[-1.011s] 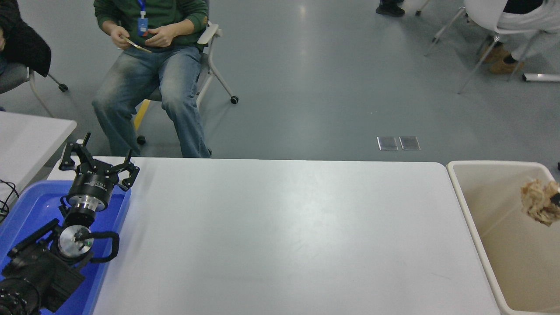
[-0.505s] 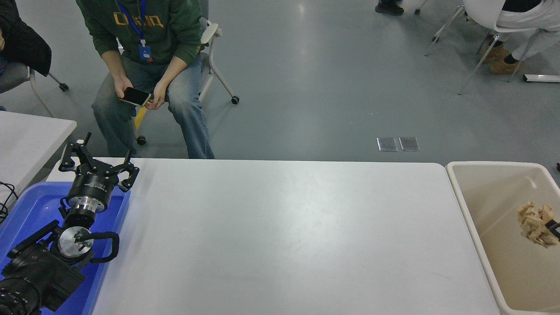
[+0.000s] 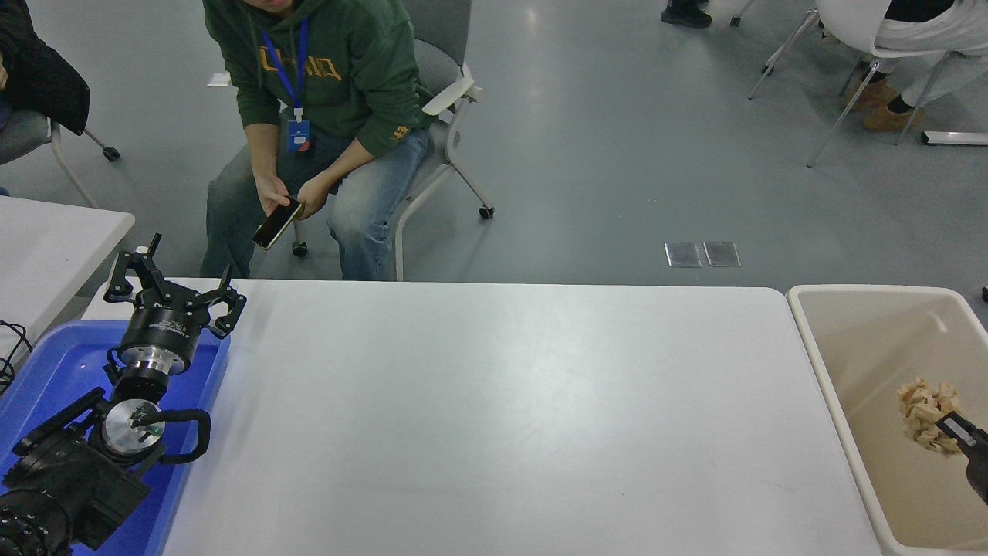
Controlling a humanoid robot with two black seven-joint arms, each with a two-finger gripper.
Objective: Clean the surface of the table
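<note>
The right tool (image 3: 951, 427) is mostly cut off at the frame's lower right edge, clenched on a crumpled paper wad (image 3: 922, 413) inside the beige bin (image 3: 818, 363). The white desk (image 3: 502, 417) fills the centre, left of that tool. The left tool (image 3: 174, 289) sits released above a blue tray (image 3: 46, 363), lower left.

One large white table surface (image 3: 494, 417), one smaller white table (image 3: 46, 239), one blue tray (image 3: 46, 363), one beige bin (image 3: 849, 363), one crumpled paper wad (image 3: 922, 409), two grippers: left gripper (image 3: 174, 289), right gripper (image 3: 953, 428). One phone (image 3: 276, 224).
</note>
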